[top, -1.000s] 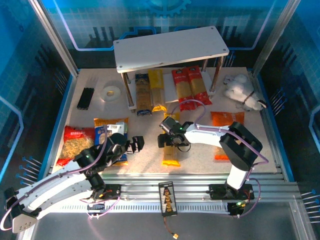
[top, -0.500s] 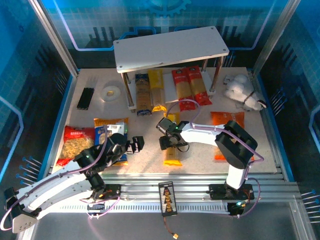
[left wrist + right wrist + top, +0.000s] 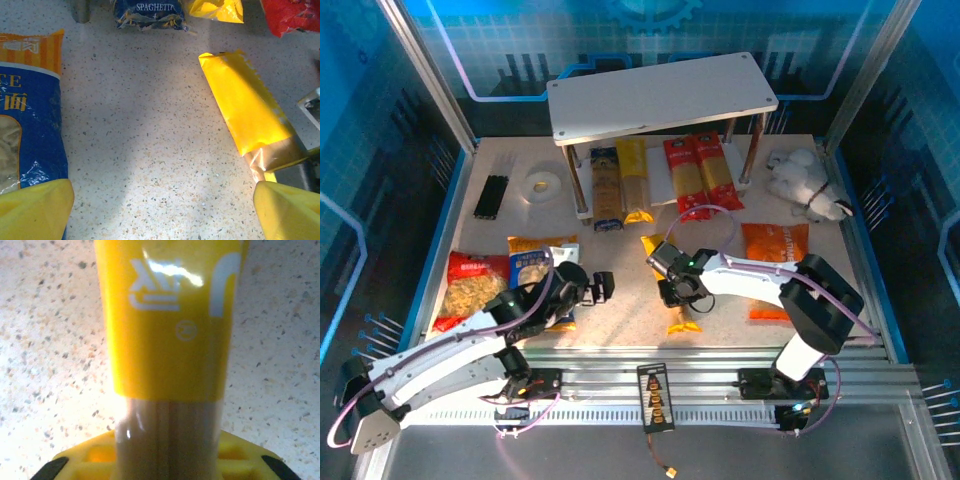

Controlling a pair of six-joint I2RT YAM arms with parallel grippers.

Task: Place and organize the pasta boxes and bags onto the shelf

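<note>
My right claw [image 3: 678, 293] is clenched around the middle of a yellow pasta pack [image 3: 165, 315]. The pack is near the middle of the desk [image 3: 625, 318], toward its front edge and in front of the shelf [image 3: 660, 95]. My left claw [image 3: 597, 288] hangs released, pads spread wide, beside the blue bag [image 3: 30, 125].
</note>
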